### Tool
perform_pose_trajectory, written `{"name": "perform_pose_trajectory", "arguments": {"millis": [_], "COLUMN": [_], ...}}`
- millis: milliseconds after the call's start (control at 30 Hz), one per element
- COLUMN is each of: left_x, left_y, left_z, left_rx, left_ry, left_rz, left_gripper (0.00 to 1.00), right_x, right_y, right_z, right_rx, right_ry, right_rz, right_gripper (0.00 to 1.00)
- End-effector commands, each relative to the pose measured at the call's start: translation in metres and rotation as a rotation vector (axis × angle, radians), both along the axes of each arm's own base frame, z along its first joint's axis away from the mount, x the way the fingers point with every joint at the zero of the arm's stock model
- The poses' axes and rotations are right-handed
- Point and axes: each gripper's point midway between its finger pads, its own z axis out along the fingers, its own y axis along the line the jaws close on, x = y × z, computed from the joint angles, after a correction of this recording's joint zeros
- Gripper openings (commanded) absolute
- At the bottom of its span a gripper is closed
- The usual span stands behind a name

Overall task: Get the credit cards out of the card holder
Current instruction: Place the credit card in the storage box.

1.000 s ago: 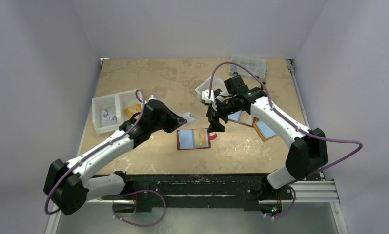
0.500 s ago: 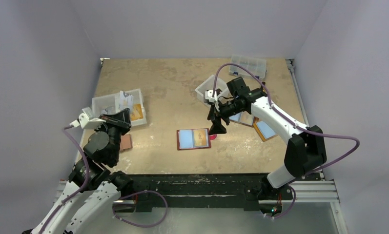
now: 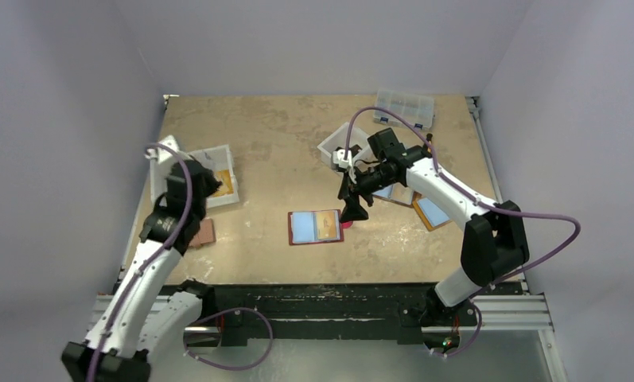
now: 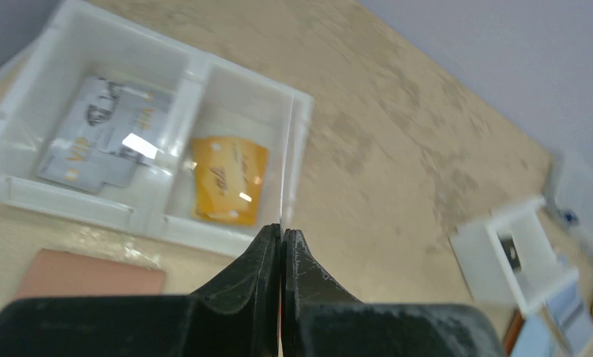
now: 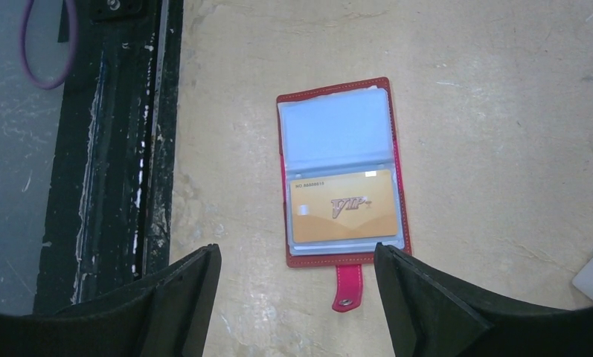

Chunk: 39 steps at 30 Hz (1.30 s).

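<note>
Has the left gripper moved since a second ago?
Yes. The left gripper has swung left, away from the card holder at mid-table, to over the white tray.

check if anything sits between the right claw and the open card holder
Nothing visible does. The right claw hangs open above the card holder, near its strap end. The holder lies open on the table, its orange card showing through the sleeve.
</note>
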Motion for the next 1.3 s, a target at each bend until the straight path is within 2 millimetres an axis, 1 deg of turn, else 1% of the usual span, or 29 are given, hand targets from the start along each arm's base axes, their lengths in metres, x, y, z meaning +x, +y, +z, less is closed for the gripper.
{"name": "perform_pose_trajectory", "arguments": {"millis": [0, 33, 100, 133, 167, 200, 233, 367, 467, 533, 667, 900, 1067, 1267], "left_x": [0.039, 0.042, 0.044, 0.044, 0.045, 0.047, 0.048, 0.050, 0.053, 0.054, 0.052, 0.047, 0.047, 0.050], "left_y": [0.043, 0.067, 0.088, 0.094, 0.099, 0.104, 0.108, 0.126, 0.133, 0.136, 0.143, 0.151, 0.155, 0.155], "left_z": [0.011, 0.021, 0.043, 0.047, 0.046, 0.040, 0.029, 0.012, -0.004, -0.015, -0.029, -0.066, -0.082, -0.094], "left_rx": [-0.214, -0.258, -0.303, -0.313, -0.320, -0.328, -0.340, -0.397, -0.445, -0.438, -0.428, -0.425, -0.430, -0.458], "left_ry": [-0.074, -0.144, -0.274, -0.307, -0.306, -0.292, -0.270, -0.322, -0.323, -0.298, -0.290, -0.194, -0.157, -0.139], "left_rz": [-0.038, 0.005, 0.036, 0.049, 0.063, 0.078, 0.094, 0.144, 0.150, 0.149, 0.169, 0.221, 0.245, 0.248], "left_gripper": [0.00, 0.00, 0.00, 0.00, 0.00, 0.00, 0.00, 0.00, 0.00, 0.00, 0.00, 0.00, 0.00, 0.00], "right_x": [-0.006, -0.006, -0.008, -0.008, -0.007, -0.007, -0.006, -0.005, -0.006, -0.006, -0.004, -0.003, -0.002, -0.001], "right_y": [0.001, 0.000, -0.002, -0.003, -0.004, -0.005, -0.006, -0.009, -0.009, -0.010, -0.011, -0.013, -0.014, -0.015], "right_z": [0.015, 0.015, 0.015, 0.016, 0.016, 0.015, 0.016, 0.017, 0.017, 0.016, 0.016, 0.014, 0.013, 0.011], "right_rx": [0.044, 0.043, 0.040, 0.041, 0.042, 0.040, 0.040, 0.046, 0.050, 0.051, 0.054, 0.057, 0.056, 0.052], "right_ry": [-0.032, -0.035, -0.043, -0.053, -0.058, -0.061, -0.066, -0.073, -0.070, -0.067, -0.072, -0.064, -0.061, -0.056], "right_rz": [-0.005, -0.006, -0.011, -0.015, -0.020, -0.024, -0.028, -0.034, -0.032, -0.029, -0.032, -0.036, -0.039, -0.042], "right_gripper": [0.84, 0.84, 0.84, 0.84, 0.85, 0.85, 0.85, 0.85, 0.85, 0.85, 0.85, 0.85, 0.85, 0.85]}}
